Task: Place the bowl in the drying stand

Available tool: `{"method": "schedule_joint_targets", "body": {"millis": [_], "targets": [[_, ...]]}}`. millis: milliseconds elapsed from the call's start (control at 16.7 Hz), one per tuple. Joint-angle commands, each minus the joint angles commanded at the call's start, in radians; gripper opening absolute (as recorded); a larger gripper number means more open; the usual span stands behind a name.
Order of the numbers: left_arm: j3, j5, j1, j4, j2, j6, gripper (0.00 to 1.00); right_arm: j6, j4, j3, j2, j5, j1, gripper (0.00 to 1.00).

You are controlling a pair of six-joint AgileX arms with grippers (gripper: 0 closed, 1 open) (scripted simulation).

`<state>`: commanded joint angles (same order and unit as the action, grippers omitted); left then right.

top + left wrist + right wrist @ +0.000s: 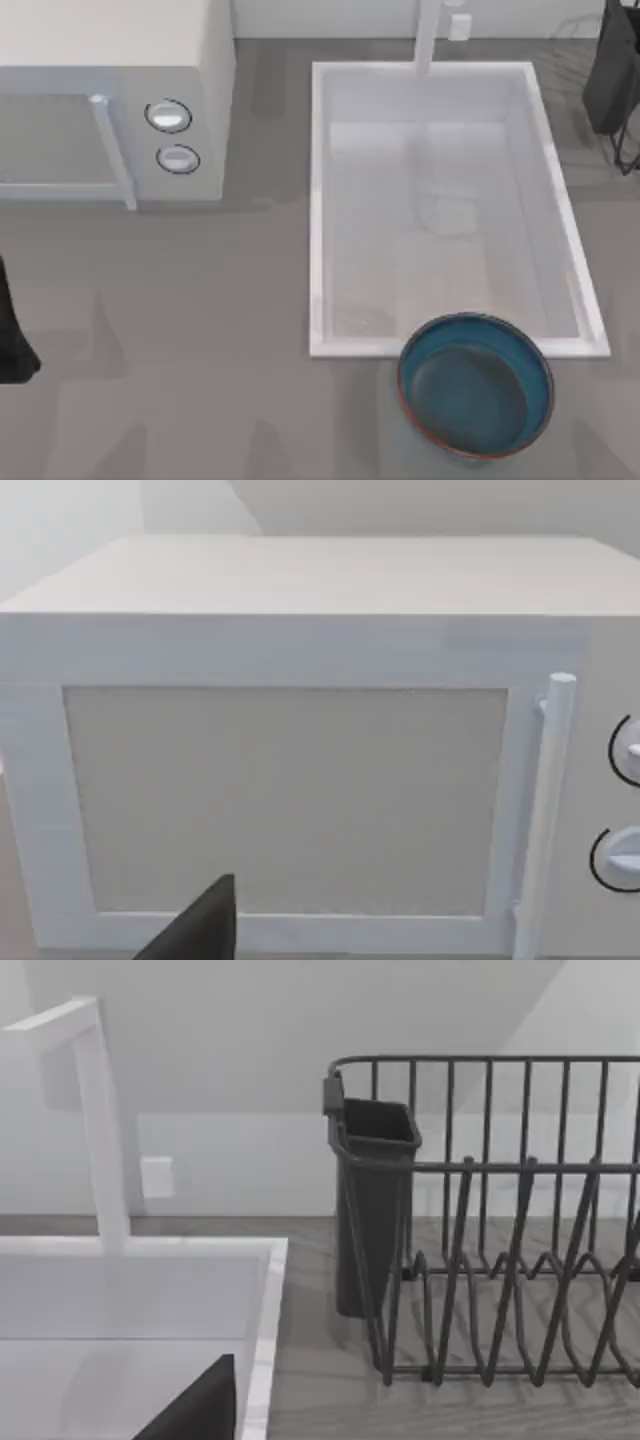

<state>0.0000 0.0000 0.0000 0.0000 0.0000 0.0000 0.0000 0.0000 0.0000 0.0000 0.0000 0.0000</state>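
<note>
The teal-blue bowl with a reddish-brown rim stands upright on the grey counter, against the front edge of the white sink. The drying stand, a dark wire rack with a dark cutlery cup, stands right of the sink, and its corner shows at the far right back. My left arm is parked at the table's left edge. A dark part of my left gripper faces the microwave. A dark part of my right gripper is right of the sink, facing the stand. Neither holds anything I can see.
A white microwave with two knobs stands at the back left, door shut. A white faucet rises behind the sink. Open grey counter lies left of the bowl.
</note>
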Motion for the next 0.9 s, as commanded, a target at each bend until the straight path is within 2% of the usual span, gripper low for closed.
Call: {"method": "schedule_joint_targets", "body": {"millis": [240, 420, 600, 900], "targets": [[0.000, 0.000, 0.000, 0.000, 0.000, 0.000, 1.00, 0.017, -0.033, 0.034, 0.034, -0.001, 0.017, 1.00], [0.000, 0.000, 0.000, 0.000, 0.000, 0.000, 1.00, 0.075, -0.150, 0.158, 0.162, 0.000, 0.073, 1.00], [0.000, 0.000, 0.000, 0.000, 0.000, 0.000, 1.00, 0.158, -0.332, 0.342, 0.387, 0.004, 0.153, 1.00], [0.000, 0.000, 0.000, 0.000, 0.000, 0.000, 1.00, 0.314, -0.697, 0.679, 0.905, 0.011, 0.307, 1.00]]}}
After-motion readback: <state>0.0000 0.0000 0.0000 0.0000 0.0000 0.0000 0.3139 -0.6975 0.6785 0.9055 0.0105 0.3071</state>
